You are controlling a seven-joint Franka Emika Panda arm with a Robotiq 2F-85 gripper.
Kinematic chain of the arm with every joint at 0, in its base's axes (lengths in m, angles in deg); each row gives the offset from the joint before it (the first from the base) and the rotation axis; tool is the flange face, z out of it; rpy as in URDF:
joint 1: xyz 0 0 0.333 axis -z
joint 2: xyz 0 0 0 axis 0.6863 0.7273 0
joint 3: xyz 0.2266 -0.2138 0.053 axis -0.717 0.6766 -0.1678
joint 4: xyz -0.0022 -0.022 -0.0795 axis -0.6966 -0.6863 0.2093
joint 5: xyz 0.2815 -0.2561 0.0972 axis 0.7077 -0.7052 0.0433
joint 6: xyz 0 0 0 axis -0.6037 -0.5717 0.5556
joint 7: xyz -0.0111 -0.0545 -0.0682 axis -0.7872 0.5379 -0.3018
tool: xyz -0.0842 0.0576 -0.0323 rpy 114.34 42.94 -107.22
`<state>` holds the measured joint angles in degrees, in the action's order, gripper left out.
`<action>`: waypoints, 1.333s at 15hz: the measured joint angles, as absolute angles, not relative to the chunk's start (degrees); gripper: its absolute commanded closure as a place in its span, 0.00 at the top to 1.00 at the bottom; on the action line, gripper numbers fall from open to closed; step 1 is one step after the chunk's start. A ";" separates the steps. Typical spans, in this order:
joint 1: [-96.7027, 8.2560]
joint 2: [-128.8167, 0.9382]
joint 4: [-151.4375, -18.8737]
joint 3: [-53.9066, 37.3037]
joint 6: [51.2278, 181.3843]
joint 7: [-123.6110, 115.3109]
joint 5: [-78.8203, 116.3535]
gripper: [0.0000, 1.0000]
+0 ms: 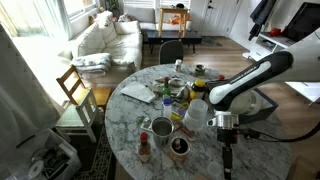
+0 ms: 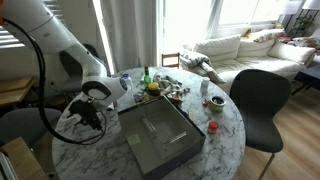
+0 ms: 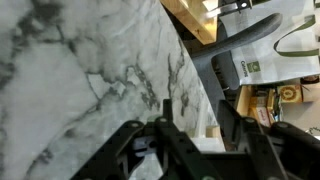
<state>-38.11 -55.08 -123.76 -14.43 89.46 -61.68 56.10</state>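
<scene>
Only the wrist view shows the stone up close: the round bench [image 3: 70, 70] is white marble with grey veins, smooth and glossy, and past its curved edge lie some boxes [image 3: 285, 95] on a wooden floor. The gripper [image 3: 165, 115] comes in from the bottom as dark, blurred linkwork, and I cannot tell whether its jaws are apart or together. Nothing shows between them.

In an exterior view the gripper [image 1: 226, 140] points down at a slant at the near rim of the bench [image 1: 125, 115], just beside one white cup [image 1: 197, 112], a plain cylinder that stands upright under the white arm. This view alone shows one red-capped bottle [image 1: 145, 150], one dark round bowl [image 1: 179, 146] and one metal cup [image 1: 161, 127], near each other on the front part of the bench. It also shows chairs, one of pale wood [image 1: 75, 90] and one black [image 1: 172, 50].

In an exterior view from the opposite side, the gripper [image 2: 92, 122] hangs low over bare marble [image 2: 110, 150], just beside one flat grey tray [image 2: 160, 135], rectangular with low walls. Here several chairs show, one black and curved-backed [image 2: 260, 100].

Both exterior views show one cream sofa [image 1: 105, 40] [image 2: 240, 45], soft and cushioned, well apart from the bench.
</scene>
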 measured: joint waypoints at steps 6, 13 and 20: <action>-38.07 -56.88 -123.77 -13.97 91.76 -59.15 55.56 1.00; -41.88 -64.46 -126.70 -16.43 106.42 -54.04 50.90 1.00; -46.33 -69.62 -130.90 -20.97 117.14 -49.20 44.92 1.00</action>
